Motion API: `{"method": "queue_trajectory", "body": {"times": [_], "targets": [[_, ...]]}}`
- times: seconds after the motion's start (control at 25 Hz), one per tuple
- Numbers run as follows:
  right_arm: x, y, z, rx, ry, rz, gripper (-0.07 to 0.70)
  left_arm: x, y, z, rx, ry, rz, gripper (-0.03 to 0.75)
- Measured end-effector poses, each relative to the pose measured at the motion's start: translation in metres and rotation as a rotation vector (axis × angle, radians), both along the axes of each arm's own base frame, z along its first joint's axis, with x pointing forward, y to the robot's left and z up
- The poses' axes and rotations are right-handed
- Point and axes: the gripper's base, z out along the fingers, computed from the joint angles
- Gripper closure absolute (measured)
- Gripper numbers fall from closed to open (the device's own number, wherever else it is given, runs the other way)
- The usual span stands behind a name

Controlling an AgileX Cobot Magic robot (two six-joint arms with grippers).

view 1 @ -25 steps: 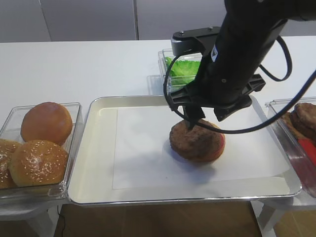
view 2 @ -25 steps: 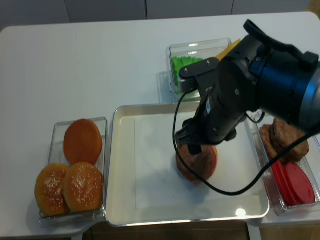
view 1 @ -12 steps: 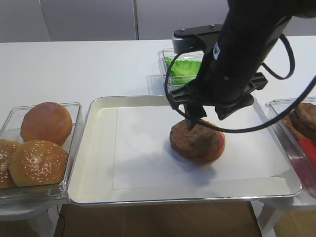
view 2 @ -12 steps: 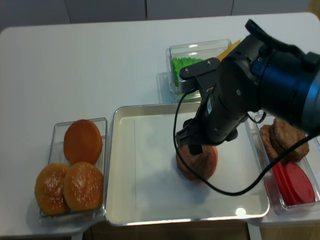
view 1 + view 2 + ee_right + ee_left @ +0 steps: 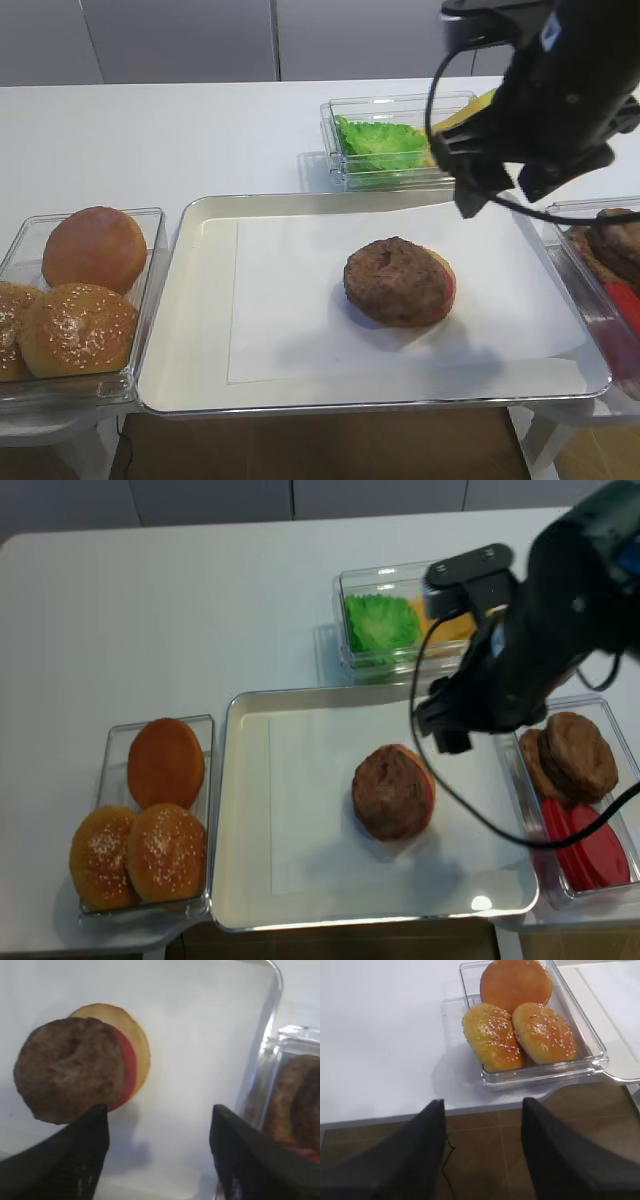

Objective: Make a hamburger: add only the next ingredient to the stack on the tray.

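The meat patty (image 5: 397,279) lies on the tomato slice on the bun base (image 5: 131,1040), shifted a little off its centre, on the tray (image 5: 190,330). The right gripper (image 5: 157,1155), jaws spread and empty, hangs above the tray, right of the patty and clear of it.

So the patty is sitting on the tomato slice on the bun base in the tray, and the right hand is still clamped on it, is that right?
Not quite. The patty does sit on the tomato slice on the bun base in the tray, but the right hand is open and lifted clear of it, gripping nothing. The right wrist view shows its fingers spread apart with only the paper between them.
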Motion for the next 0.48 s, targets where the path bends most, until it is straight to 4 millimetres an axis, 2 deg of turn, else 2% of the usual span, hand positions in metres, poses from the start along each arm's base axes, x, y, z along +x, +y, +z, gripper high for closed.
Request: {"method": "queue_trajectory", "body": {"times": [0.28, 0.36, 0.48], "targets": [[0.000, -0.060, 0.020, 0.043, 0.007, -0.129, 0.178, 0.000, 0.000, 0.000, 0.000, 0.000, 0.000, 0.346], [-0.008, -0.074, 0.021, 0.054, 0.007, -0.170, 0.179, 0.000, 0.000, 0.000, 0.000, 0.000, 0.000, 0.346], [-0.026, -0.083, 0.017, 0.054, 0.014, -0.182, 0.181, 0.000, 0.000, 0.000, 0.000, 0.000, 0.000, 0.346]]}}
